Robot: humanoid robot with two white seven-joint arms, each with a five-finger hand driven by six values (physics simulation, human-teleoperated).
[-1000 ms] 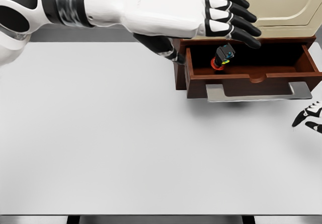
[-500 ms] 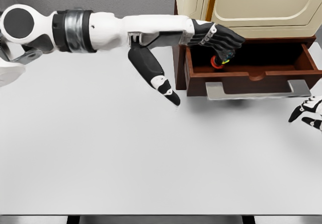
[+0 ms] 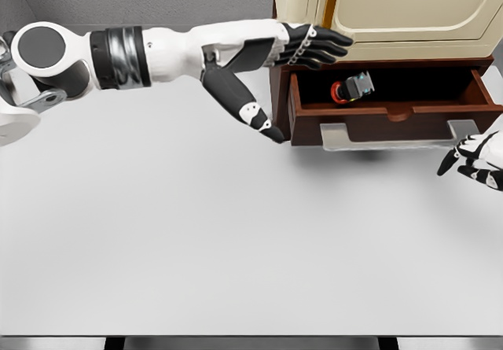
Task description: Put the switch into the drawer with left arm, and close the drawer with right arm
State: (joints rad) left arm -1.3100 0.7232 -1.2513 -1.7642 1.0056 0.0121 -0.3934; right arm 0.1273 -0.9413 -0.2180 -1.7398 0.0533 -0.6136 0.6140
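Your left hand is hovering over the drawer's upper-left corner, fingers stretched out straight and holding nothing. The switch is lying inside the open drawer, left of middle. Your right hand is peeking in at the right edge, just beside the handle, fingers loosely curled.

Drawer stood open at upper right, its top unobstructed right of the switch. Left hand hung over the drawer's left corner. Handle front was clear; right hand lay just beside its right end.
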